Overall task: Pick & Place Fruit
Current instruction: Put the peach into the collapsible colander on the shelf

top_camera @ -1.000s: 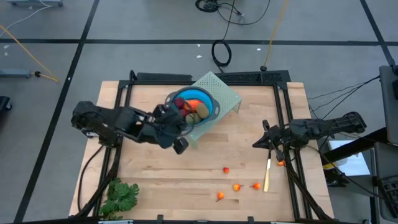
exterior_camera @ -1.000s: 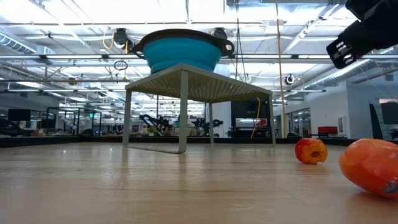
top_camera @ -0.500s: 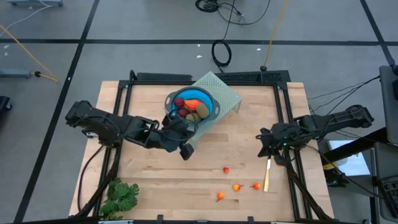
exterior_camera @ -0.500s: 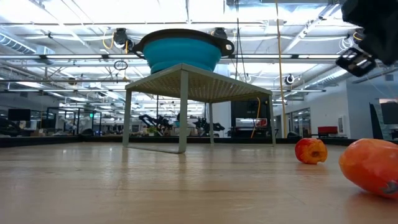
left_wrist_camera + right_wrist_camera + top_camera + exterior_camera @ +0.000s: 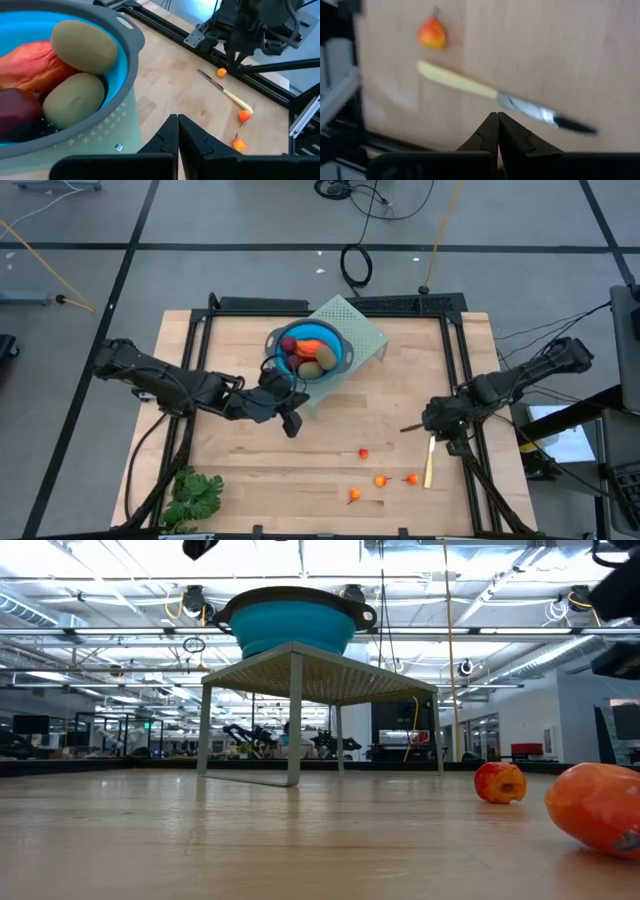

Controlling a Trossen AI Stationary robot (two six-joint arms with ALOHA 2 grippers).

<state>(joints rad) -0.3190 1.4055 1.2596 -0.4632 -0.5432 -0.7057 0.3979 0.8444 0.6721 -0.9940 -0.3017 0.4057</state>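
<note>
Sitting in the blue bowl (image 5: 306,352) on a small green stand (image 5: 362,335) are two olive-brown ovals (image 5: 84,44), a longer red-orange piece (image 5: 31,56) and the dark-red balls (image 5: 288,346). Several tiny orange-red fruits (image 5: 381,480) lie loose on the wooden table (image 5: 240,460), near a yellow-handled knife (image 5: 428,462). The left gripper (image 5: 291,423) hangs just beside the bowl, fingers pressed together and holding nothing. The right gripper (image 5: 404,429) – also closed and empty – hovers over the knife. A leafy green bunch (image 5: 192,495) lies at the table's near-left corner.
</note>
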